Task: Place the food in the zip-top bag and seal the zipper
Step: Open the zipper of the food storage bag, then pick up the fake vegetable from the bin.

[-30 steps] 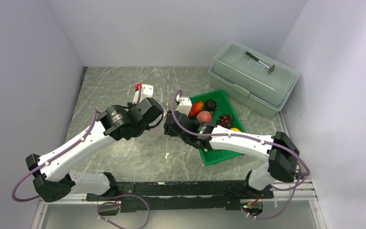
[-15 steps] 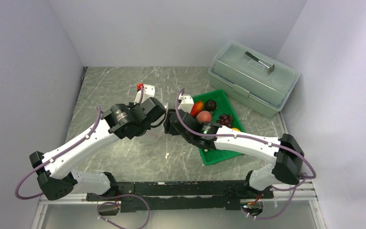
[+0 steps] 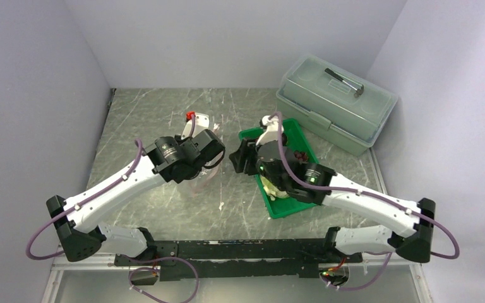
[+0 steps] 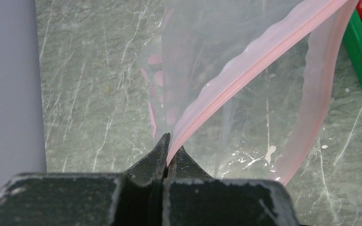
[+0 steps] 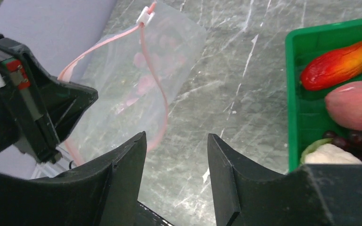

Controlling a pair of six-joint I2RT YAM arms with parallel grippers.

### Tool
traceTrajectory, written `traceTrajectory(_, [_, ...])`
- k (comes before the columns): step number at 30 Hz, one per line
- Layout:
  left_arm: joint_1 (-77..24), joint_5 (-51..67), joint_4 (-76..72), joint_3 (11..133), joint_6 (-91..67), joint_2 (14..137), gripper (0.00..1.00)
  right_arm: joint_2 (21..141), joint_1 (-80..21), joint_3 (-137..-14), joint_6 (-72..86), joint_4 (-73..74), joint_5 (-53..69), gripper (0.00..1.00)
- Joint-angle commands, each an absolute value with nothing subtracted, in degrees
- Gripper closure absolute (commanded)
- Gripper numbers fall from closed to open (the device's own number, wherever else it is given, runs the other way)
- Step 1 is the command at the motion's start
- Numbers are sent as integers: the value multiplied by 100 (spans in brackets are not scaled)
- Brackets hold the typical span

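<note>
While L gripper (image 4: 168,149) pinches zipper (image 4: 245,70) of bag (image 5: 122,89) tight, R gripper (image 5: 176,141) hangs w/ jaws apart, empty, btwn bag & tray (image 5: 293,94); food (image 5: 353,104) lies in tray.

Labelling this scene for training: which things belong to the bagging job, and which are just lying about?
Job: zip-top bag, zipper, red-orange fruit, pink peach, grape bunch, white-and-green vegetable.
Lying about: green tray, lidded box.

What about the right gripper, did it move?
Yes. The right gripper slid right, closer to the tray.
</note>
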State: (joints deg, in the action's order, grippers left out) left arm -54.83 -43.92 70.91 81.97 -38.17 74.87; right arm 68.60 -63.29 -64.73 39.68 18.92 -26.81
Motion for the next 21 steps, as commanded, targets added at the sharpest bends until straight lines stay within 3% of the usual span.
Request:
traceTrajectory(1, [-5459,-4709,6948,8198,-3760,7438,100,6275,-6301,-6237,3643,2389,-3048,44])
traceTrajectory(10, [-5437,-4787,6703,8065,-3535,7436,100,5509,-6264,-5894,3328,3237,-3460,37])
traceTrajectory(21, [-5079,-4395,5933,7422,-3015,7047,100,5659,-5599,-5862,2910,4145,-3017,27])
